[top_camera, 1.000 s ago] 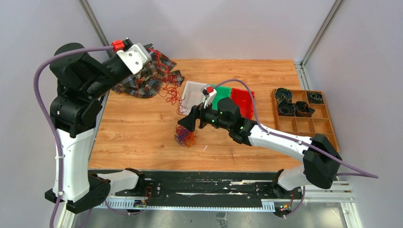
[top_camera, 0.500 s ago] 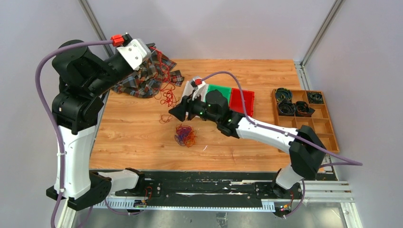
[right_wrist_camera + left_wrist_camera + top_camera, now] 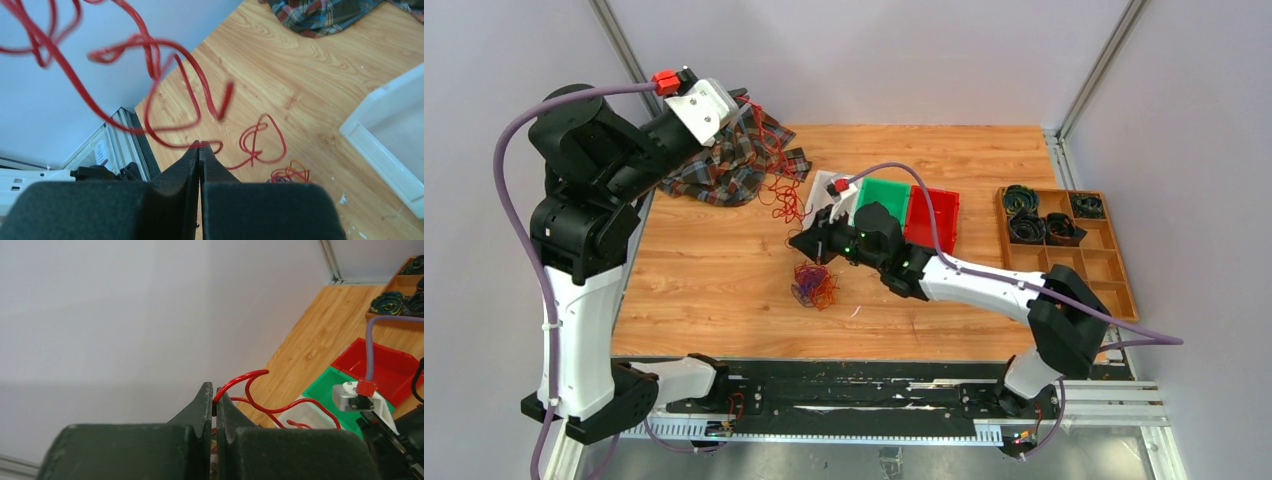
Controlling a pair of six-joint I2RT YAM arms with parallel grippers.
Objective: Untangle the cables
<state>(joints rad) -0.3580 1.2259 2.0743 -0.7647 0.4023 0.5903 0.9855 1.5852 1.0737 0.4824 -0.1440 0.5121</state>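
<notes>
Right gripper (image 3: 200,147) has shifted a little sideways, staying close to the tangle (image 3: 814,285), and its jaws, wide a second ago, have come together. In the right wrist view the red strand runs straight across the fingertips and looks pinched there, though the contact is too fine to be certain.

Left gripper (image 3: 214,407) is raised high at the far left above the plaid cloth (image 3: 724,165). Its jaws are clamped on the same red cable, which springs out from between them in a loop.

That cable drapes down in loose curls between the two grippers. The remaining orange, purple and red wires lie bunched on the table (image 3: 704,270), near the right gripper.

These wires look very light and springy, holding their curl, and thin enough to slip through a pinch. A grip on a single free strand away from the knot seems best, with a slow pull so that loops do not snag or drag the whole bunch.
</notes>
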